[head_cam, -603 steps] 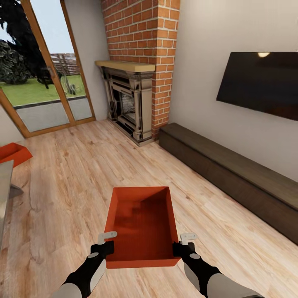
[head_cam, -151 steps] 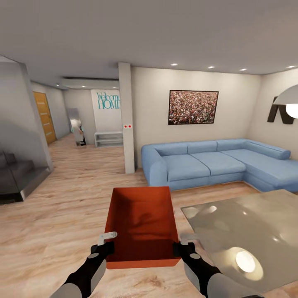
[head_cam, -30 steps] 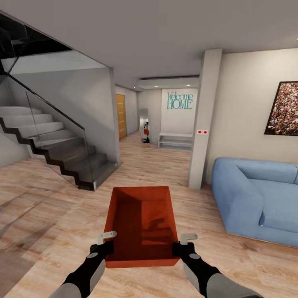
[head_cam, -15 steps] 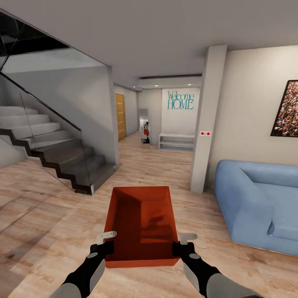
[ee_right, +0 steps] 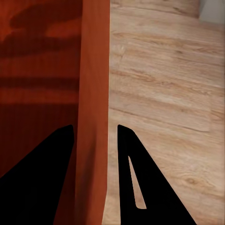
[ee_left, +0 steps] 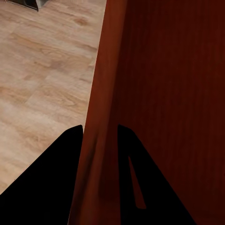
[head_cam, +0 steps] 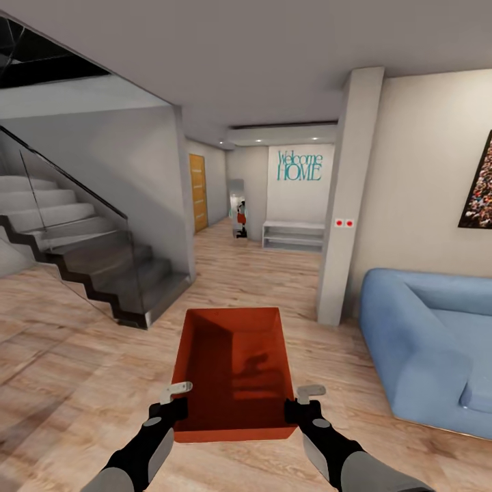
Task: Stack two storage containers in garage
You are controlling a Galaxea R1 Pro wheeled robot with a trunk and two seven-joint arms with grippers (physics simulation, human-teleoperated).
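An orange-red open-topped storage container (head_cam: 234, 372) hangs in front of me above the light wood floor of the living room, empty inside. My left gripper (head_cam: 179, 398) is shut on its left wall near the close corner, and my right gripper (head_cam: 299, 402) is shut on its right wall. In the left wrist view the container's wall (ee_left: 101, 140) runs between the two dark fingers (ee_left: 61, 183). In the right wrist view the other wall (ee_right: 93, 117) sits likewise between the fingers (ee_right: 136, 183).
A dark staircase with a glass rail (head_cam: 82, 239) rises at the left. A white pillar (head_cam: 348, 198) and a blue sofa (head_cam: 430, 342) stand at the right. Between them a hallway (head_cam: 253, 253) leads to a wooden door (head_cam: 198, 193), a white bench (head_cam: 292, 234) and a "Welcome HOME" wall.
The whole view has shifted: staircase, pillar and sofa have drawn closer and slid outward, so the camera has moved forward. The container stays held the same way in both grippers.
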